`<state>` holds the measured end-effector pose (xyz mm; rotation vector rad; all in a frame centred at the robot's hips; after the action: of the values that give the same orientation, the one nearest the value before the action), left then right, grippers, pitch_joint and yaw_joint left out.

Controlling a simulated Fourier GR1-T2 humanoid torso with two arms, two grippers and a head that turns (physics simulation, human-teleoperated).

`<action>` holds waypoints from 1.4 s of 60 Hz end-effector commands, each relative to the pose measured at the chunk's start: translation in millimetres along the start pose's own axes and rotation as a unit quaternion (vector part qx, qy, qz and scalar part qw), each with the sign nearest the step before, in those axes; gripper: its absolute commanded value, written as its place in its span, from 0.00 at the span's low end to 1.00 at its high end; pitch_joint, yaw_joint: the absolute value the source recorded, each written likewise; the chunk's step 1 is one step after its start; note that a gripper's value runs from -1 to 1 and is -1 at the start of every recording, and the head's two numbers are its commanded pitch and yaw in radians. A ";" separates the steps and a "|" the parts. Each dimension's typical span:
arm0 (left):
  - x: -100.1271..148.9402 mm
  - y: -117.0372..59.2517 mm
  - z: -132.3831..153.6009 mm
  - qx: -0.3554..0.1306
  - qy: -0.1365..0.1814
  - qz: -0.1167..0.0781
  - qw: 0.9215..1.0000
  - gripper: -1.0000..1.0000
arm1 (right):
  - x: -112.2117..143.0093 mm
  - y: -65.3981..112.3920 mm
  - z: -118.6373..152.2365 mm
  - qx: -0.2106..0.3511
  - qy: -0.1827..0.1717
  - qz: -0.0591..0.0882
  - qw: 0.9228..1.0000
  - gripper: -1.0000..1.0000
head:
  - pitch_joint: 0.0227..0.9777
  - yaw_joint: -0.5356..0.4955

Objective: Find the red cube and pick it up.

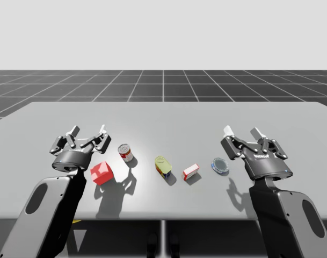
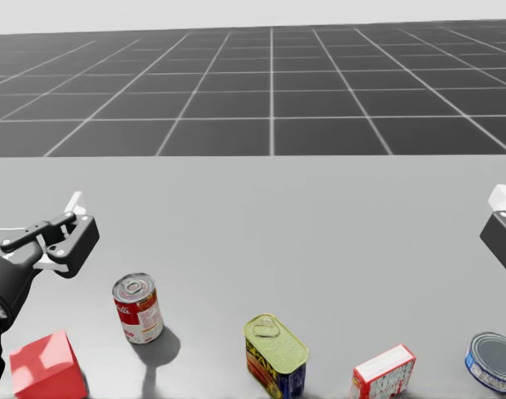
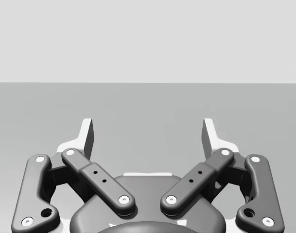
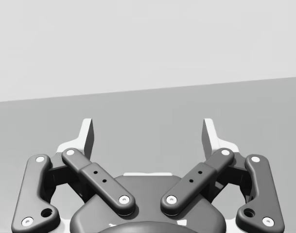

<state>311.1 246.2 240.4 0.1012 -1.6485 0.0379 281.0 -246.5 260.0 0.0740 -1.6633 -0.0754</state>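
Note:
The red cube (image 1: pixel 101 173) (image 2: pixel 45 366) rests on the grey table (image 1: pixel 168 121) near its front left, just beside my left arm. Above and a little behind the cube hovers my left gripper (image 1: pixel 88 130) (image 3: pixel 148 131), open, with only bare table ahead of its fingers. My right gripper (image 1: pixel 242 131) (image 4: pixel 148 131) stands open over the right side of the table, far from the cube and holding nothing.
A row runs right from the cube: an upright red-and-white can (image 1: pixel 125 152) (image 2: pixel 138 308), a yellow-green tin (image 1: pixel 162 166) (image 2: pixel 275 355), a small red-and-white box (image 1: pixel 190 171) (image 2: pixel 383 371) and a flat blue can (image 1: pixel 220 165) (image 2: pixel 493 362). The table's front edge lies close in front of them.

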 end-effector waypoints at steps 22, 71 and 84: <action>-2.0 -1.4 -0.4 0.001 0.004 -0.006 1.000 0.00 | -3.8 3.1 1.5 0.016 0.013 0.013 1.000 0.00 | 0.79 0.78; 25.4 11.9 31.1 -0.123 0.046 0.014 0.991 0.00 | -9.3 8.5 3.1 0.033 0.032 0.014 0.999 0.00 | 0.88 0.96; 18.2 43.3 57.3 -0.202 0.062 -0.002 0.977 0.00 | -9.0 8.0 2.6 0.032 0.033 0.011 0.999 0.00 | 0.87 0.96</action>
<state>268.9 271.8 262.4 -0.1596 -1.5380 -0.1907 279.2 -237.4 251.5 0.1026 -1.6021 0.0009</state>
